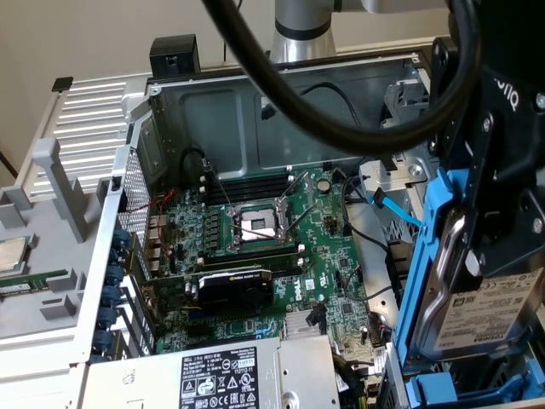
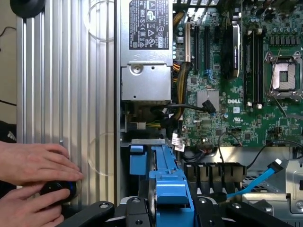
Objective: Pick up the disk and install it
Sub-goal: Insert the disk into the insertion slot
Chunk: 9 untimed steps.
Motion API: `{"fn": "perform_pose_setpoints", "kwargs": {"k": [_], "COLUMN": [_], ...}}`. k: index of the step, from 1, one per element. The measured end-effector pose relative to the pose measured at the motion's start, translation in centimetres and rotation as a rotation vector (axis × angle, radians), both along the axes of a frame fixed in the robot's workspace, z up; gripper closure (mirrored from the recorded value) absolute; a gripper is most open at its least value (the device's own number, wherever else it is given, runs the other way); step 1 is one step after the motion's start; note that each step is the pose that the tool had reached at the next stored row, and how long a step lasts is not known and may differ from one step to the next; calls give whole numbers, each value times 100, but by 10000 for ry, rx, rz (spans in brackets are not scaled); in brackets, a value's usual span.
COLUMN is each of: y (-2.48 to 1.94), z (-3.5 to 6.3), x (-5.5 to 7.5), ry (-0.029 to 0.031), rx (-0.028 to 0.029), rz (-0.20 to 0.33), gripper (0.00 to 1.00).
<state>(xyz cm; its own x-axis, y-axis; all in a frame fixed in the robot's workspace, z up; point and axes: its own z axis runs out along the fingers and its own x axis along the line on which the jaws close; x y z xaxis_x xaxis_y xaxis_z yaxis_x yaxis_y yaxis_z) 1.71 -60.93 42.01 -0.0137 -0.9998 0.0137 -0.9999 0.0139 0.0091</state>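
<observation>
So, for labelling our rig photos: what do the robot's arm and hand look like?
The arm is a smooth silver-grey metal tube. The hand is matte black, with angular linked fingers joined by round bolts, and white lettering on its body. A thick black cable loops beside it.

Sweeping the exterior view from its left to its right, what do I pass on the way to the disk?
In order: chip → blue slot tabs → CPU socket → disk.

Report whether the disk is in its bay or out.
Out: the disk stands on edge, gripped by the claw over the open case.
</observation>
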Motion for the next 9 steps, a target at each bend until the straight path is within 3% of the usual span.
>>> {"fn": "perform_pose_setpoints", "kwargs": {"k": [9], "y": [0], "z": [-14], "x": [1], "ry": [0], "rx": [0], "rz": [-1], "gripper": [63]}}
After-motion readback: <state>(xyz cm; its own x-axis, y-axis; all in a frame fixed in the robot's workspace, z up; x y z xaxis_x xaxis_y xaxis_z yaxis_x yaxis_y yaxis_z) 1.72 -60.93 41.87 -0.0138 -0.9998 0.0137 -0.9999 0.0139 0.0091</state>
